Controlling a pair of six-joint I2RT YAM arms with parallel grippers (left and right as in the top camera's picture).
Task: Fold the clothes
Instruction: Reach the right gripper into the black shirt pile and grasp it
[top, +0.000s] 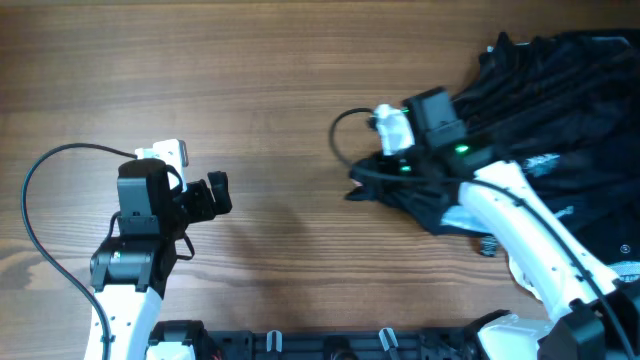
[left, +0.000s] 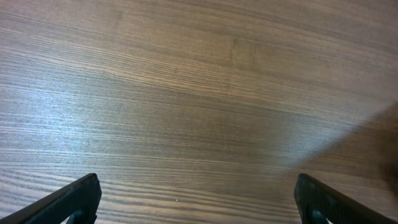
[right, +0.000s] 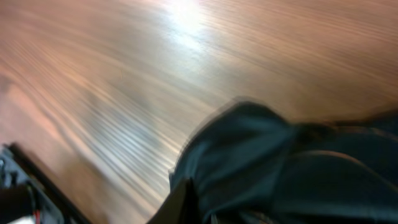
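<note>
There is one jersey (top: 565, 85), one bench (top: 250, 70), and two arms, each with one hand.

The jersey is black and lies crumpled on the right side of the bench, reaching its far right edge in the overhead view. It is not spread flat. The heap's long axis runs roughly left to right, rising slightly toward the far right corner. It narrows to a drawn-out tip that points left, toward the middle of the bench. A few small pale marks show on the cloth near the right arm; they are too small to read.

The right hand (top: 365, 182) sits at that left tip, with the rest of the jersey trailing away to its right, under and behind the arm. The right wrist view is blurred. It shows dark cloth (right: 280, 168) bunched right up against one finger (right: 180, 202), with bare wood (right: 186, 62) beyond. The other finger is hidden, but this hand is clamped on the cloth.

The left hand (top: 213, 196) is over bare bench at the lower left, well apart from the jersey. In its wrist view its fingers (left: 74, 202) stand wide apart, with only wood grain (left: 199, 93) between them.
</note>
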